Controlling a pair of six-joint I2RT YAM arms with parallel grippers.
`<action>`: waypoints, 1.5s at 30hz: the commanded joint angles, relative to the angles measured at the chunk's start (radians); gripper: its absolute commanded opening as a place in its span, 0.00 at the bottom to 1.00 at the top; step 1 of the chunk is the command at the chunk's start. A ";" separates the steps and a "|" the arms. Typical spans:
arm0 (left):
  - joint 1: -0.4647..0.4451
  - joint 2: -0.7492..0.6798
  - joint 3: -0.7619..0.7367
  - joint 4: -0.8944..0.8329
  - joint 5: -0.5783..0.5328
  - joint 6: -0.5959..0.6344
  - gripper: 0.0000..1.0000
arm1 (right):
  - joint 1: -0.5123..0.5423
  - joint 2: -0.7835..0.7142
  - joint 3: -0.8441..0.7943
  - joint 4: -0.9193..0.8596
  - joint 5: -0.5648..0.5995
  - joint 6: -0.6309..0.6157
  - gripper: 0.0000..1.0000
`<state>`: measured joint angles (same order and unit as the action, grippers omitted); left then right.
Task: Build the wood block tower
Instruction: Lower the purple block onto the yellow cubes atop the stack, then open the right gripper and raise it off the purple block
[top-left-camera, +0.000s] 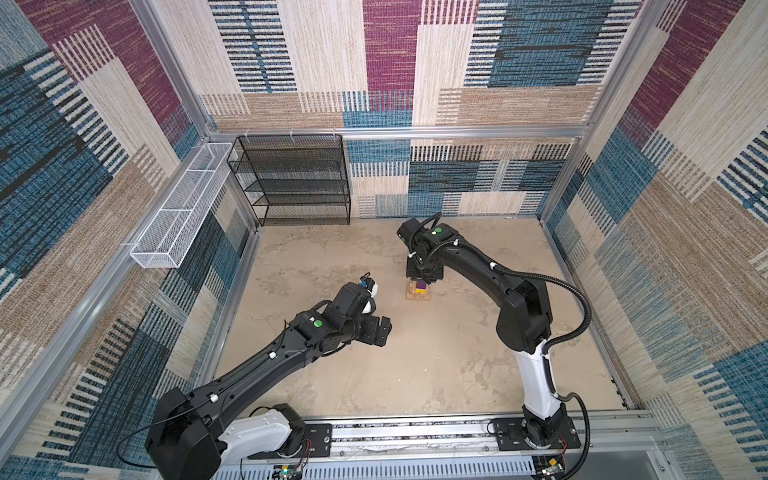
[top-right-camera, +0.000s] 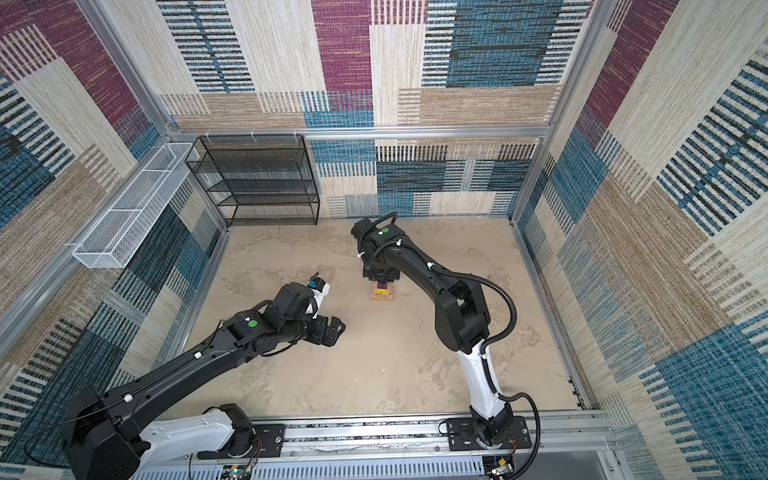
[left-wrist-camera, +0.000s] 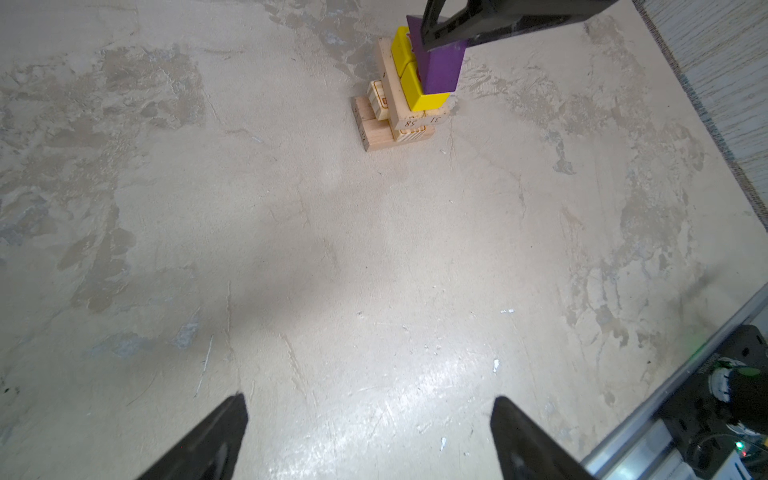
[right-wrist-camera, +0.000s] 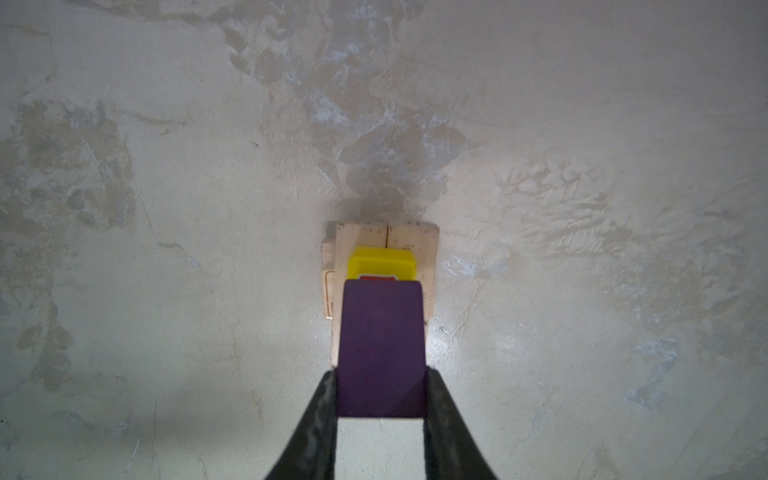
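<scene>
While the right tool (right-wrist-camera: 380, 374) pinches the purple wedge (right-wrist-camera: 380, 332) between its tips, directly over the yellow cubes (left-wrist-camera: 415, 89) of the tower (left-wrist-camera: 395, 104) just beneath it, the left tool (left-wrist-camera: 369, 401) hangs spread and empty well off to the side, so letting go looks like the right arm's job.

The black right gripper (right-wrist-camera: 380, 376), clamped on the purple wooden wedge (right-wrist-camera: 380, 324), is blocking the top of the tan-and-yellow wooden block tower (left-wrist-camera: 405, 118); bare beige tabletop (top-left-camera: 415, 365) is lying open around it.
</scene>
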<state>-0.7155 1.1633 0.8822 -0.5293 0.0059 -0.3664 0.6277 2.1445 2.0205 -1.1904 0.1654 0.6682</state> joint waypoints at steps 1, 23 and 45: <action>0.003 -0.004 0.000 0.011 0.004 0.017 0.96 | 0.000 -0.002 0.016 0.022 -0.001 0.004 0.17; 0.005 -0.005 0.000 0.008 -0.001 0.020 0.96 | -0.006 0.009 0.020 0.015 -0.015 -0.006 0.43; 0.037 -0.063 0.058 -0.043 -0.109 -0.002 0.97 | -0.006 -0.108 0.049 0.026 0.023 -0.086 0.71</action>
<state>-0.6868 1.1145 0.9203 -0.5507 -0.0486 -0.3668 0.6205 2.0716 2.0686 -1.1957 0.1535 0.6037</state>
